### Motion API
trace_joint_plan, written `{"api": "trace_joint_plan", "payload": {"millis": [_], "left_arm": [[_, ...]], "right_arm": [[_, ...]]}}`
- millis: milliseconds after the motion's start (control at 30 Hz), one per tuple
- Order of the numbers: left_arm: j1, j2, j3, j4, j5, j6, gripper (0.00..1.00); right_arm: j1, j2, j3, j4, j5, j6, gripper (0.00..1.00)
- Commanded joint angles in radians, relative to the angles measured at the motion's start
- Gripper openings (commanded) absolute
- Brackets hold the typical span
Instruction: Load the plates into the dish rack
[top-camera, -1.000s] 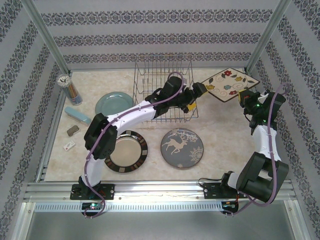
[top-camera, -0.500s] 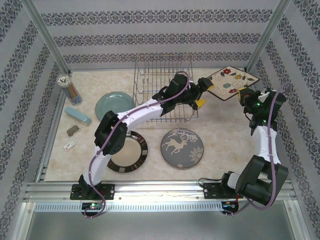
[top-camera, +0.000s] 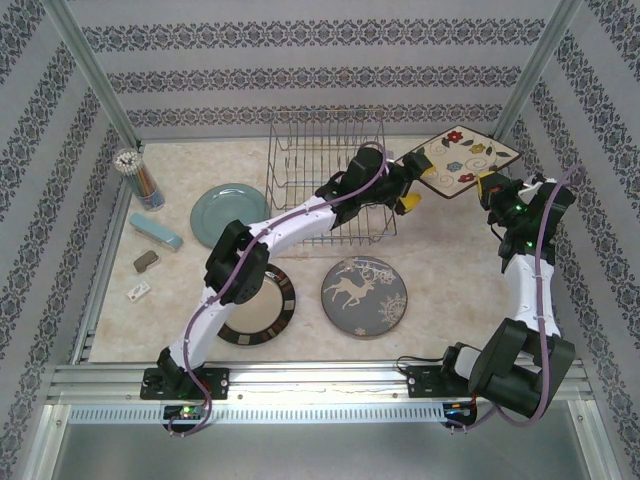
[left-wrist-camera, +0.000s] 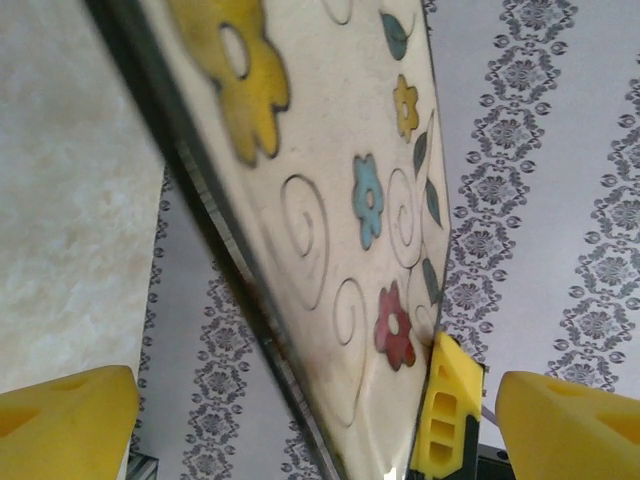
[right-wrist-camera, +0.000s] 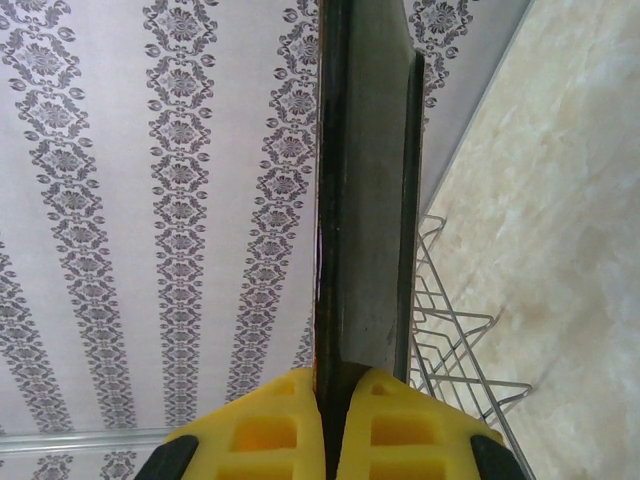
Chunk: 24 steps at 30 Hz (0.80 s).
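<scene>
- surface (top-camera: 450, 280): three plates lie flat on it, none racked yet. Light-blue plate (top-camera: 230, 212) at 10 o'clock, brown-rimmed plate (top-camera: 278, 300) at 7, reindeer plate (top-camera: 365, 295) at 6.
- dish rack (top-camera: 305, 150): at 12 o'clock, no plate in it. The left arm reaches across its front edge.
- square floral plate (top-camera: 462, 160) (left-wrist-camera: 340, 200) (right-wrist-camera: 365, 200): in the air at 1–2 o'clock, just right of the rack, tilted, clear of the surface.
- right tool (top-camera: 490, 185) (right-wrist-camera: 335, 385): clamped on the plate's 4 o'clock rim, pinching right at the edge.
- left tool (top-camera: 417, 186) (left-wrist-camera: 320, 430): jaws wide apart, straddling the plate's 8 o'clock corner, no pad on it that I can see.
- risk: looks like a handover. The right-side bite is shallow on a glazed rim, so a nudge from the left fingers on closing could lever the plate out onto the rack wires or the surface.
- risk: right lets go before left has a firm hold, same drop.
- risk: the left forearm sits low over the rack, so a swing back could snag tines and shift the rack.
</scene>
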Motion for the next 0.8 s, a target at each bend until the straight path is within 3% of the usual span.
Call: {"api": "trace_joint_plan", "payload": {"millis": [0,300,767], "left_arm": [[-0.012,0.031,0.055,0.035,-0.007,-0.041,0.91],[-0.012,0.078,0.092,0.083,-0.034,-0.078,0.82],[-0.013,0.12,0.131,0.119,-0.066,-0.099,0.52]], "right_arm": [[0.011,-0.075,0.036,0.257,-0.051,0.022,0.0],[0.014,-0.086,0.016,0.274,-0.047,0.035,0.0],[0.031,-0.107,-0.004,0.276,-0.043,0.035,0.0]]}}
